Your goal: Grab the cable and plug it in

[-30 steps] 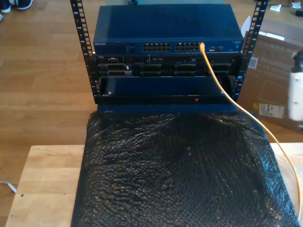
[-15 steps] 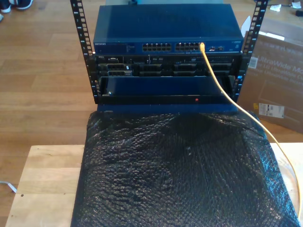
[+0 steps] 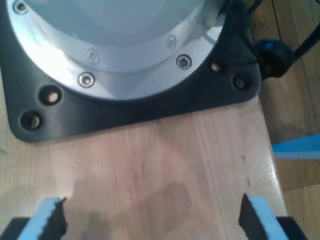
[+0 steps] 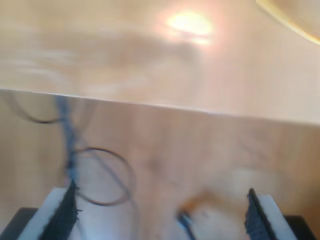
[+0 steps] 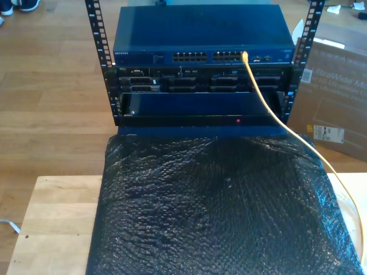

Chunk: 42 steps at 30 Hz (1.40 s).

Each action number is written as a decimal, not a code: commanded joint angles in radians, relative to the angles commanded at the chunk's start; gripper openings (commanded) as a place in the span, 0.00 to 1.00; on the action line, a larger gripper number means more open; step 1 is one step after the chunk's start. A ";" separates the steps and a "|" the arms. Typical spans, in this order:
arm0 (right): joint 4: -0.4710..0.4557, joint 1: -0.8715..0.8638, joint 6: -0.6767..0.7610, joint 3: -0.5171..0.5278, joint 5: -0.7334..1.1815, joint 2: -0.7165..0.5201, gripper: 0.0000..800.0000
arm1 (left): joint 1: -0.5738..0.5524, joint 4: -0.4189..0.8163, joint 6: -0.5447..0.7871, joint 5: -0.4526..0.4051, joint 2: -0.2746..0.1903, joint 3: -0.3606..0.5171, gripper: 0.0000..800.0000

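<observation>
In the exterior view the yellow cable (image 5: 269,109) has its plug in a port (image 5: 245,56) near the right end of the blue switch's row of ports. From there it runs down over the black bubble wrap (image 5: 218,212) to the exterior view's right edge. My first gripper (image 3: 152,220) is open above bare wood, facing an arm's black base plate (image 3: 150,107). My second gripper (image 4: 160,217) is open over a wooden surface in a blurred picture. A blurred yellow strip (image 4: 292,22), probably the cable, lies far from its fingers.
The blue switch (image 5: 200,34) sits in a black rack (image 5: 97,51) over dark server units. A cardboard box (image 5: 338,97) stands at the exterior view's right. Thin dark wire loops (image 4: 100,175) lie near one finger of my second gripper. A wooden table (image 5: 57,217) lies under the wrap.
A blurred white arm part at the exterior view's right edge one second ago has left that view. The cable and rack have not moved.
</observation>
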 joint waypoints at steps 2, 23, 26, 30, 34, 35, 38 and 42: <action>-0.005 -0.043 -0.031 0.008 0.011 0.000 1.00 | 0.000 0.000 0.000 0.000 0.000 0.000 1.00; -0.005 -0.290 -0.313 0.233 -0.084 -0.021 1.00 | 0.000 0.002 0.000 0.000 0.000 0.000 1.00; -0.006 -0.296 -0.330 0.273 -0.103 -0.043 1.00 | 0.000 0.002 0.000 0.000 0.000 0.000 1.00; -0.005 -0.331 -0.338 0.301 -0.140 -0.040 1.00 | 0.000 0.002 0.000 0.000 0.000 0.000 1.00; -0.005 -0.382 -0.356 0.348 -0.187 -0.023 1.00 | 0.000 0.002 0.000 0.000 -0.002 0.000 1.00; -0.003 -0.400 -0.356 0.362 -0.210 -0.018 1.00 | 0.000 0.000 0.000 0.000 -0.002 0.000 1.00; 0.002 -0.434 -0.364 0.397 -0.273 -0.020 1.00 | 0.000 0.002 0.000 0.000 0.000 0.000 1.00; 0.005 -0.434 -0.367 0.427 -0.322 -0.020 1.00 | 0.000 0.000 0.000 0.000 -0.002 0.000 1.00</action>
